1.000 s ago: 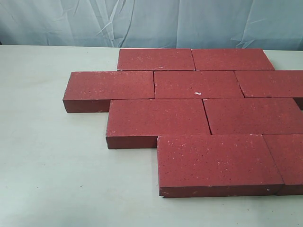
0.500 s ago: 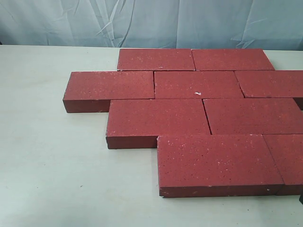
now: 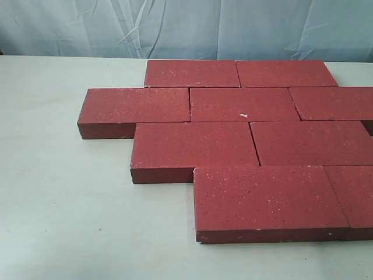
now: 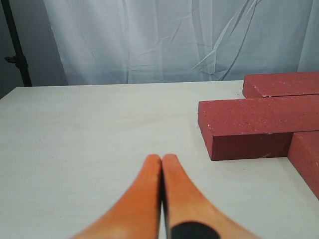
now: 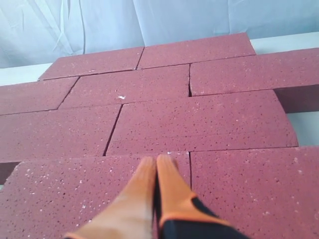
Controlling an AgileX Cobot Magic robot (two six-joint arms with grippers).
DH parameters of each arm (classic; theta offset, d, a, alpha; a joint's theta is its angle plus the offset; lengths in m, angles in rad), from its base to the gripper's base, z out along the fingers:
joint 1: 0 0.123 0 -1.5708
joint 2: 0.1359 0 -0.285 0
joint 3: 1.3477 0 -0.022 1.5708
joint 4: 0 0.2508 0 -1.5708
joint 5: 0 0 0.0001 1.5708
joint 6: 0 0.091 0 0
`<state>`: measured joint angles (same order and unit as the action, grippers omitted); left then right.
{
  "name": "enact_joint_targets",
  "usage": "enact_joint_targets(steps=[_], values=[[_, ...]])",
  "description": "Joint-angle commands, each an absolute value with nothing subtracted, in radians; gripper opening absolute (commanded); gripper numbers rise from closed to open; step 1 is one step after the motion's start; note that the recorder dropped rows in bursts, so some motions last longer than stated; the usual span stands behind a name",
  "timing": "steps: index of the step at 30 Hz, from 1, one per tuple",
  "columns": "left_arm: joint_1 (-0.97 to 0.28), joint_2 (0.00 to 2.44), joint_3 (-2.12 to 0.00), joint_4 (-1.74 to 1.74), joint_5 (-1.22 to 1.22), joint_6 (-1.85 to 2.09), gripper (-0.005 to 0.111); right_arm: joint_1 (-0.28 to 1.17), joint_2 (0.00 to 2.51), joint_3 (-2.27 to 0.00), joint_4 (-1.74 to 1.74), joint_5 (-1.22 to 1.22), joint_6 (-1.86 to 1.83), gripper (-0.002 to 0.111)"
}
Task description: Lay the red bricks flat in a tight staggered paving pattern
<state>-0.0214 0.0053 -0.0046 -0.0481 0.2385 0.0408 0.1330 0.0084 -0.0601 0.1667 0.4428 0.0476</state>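
While the red bricks (image 3: 250,143) lie flat in staggered rows across the centre and right of the exterior frame, we judge them heavy, rigid and gritty, best gripped across their long sides. Our left gripper (image 4: 162,158) and right gripper (image 5: 155,160) are pressed closed, holding nothing.

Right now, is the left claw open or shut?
Shut. The left claw has its orange fingers pressed together, nothing between them.
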Motion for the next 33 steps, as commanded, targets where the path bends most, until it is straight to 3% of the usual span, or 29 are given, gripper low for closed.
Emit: enact_joint_targets(steps=[1,33], values=[[-0.021,0.000,0.000,-0.047,0.232,0.034,0.000,0.130,0.000,-0.055,0.163,0.433,0.046,-0.001],[0.008,0.000,0.000,-0.022,0.232,0.034,0.000,0.130,0.000,-0.055,0.143,0.438,0.046,-0.001]])
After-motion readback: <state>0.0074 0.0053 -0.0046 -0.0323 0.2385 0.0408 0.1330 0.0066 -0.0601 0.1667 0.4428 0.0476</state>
